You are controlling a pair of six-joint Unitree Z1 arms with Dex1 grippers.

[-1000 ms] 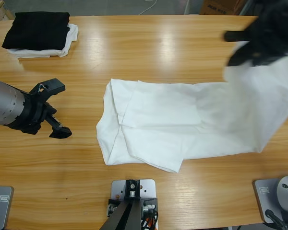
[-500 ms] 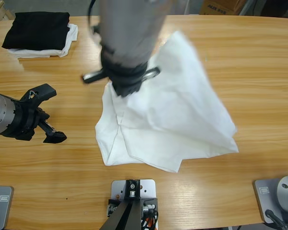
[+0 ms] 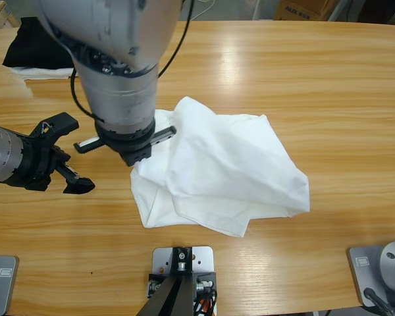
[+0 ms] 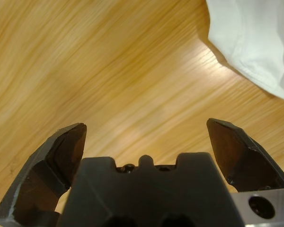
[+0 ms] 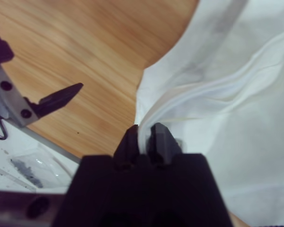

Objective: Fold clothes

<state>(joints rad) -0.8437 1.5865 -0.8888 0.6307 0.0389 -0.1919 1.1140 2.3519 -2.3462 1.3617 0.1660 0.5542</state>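
Observation:
The clothes, a plain white T-shirt (image 3: 230,164), lie bunched in the middle of the table, with the right part doubled over toward the left. My right gripper (image 3: 135,155) hangs under a big silver arm at the shirt's left edge. In the right wrist view this gripper (image 5: 144,132) is shut on a fold of the shirt (image 5: 227,94). My left gripper (image 3: 76,155) rests open just left of it, apart from the cloth. In the left wrist view, bare wood shows between the jaws of the left gripper (image 4: 146,127), and the shirt's edge (image 4: 255,42) lies beyond.
A folded black garment (image 3: 26,49) on a smaller white cloth (image 3: 43,72) sits at the far left corner, partly hidden by the right arm. A cardboard box (image 3: 303,10) stands behind the table's far edge. Bare wood extends to the right of the shirt.
The right arm swept from the far right across to the left, carrying the shirt's right end over onto its left part. The left gripper barely shifted.

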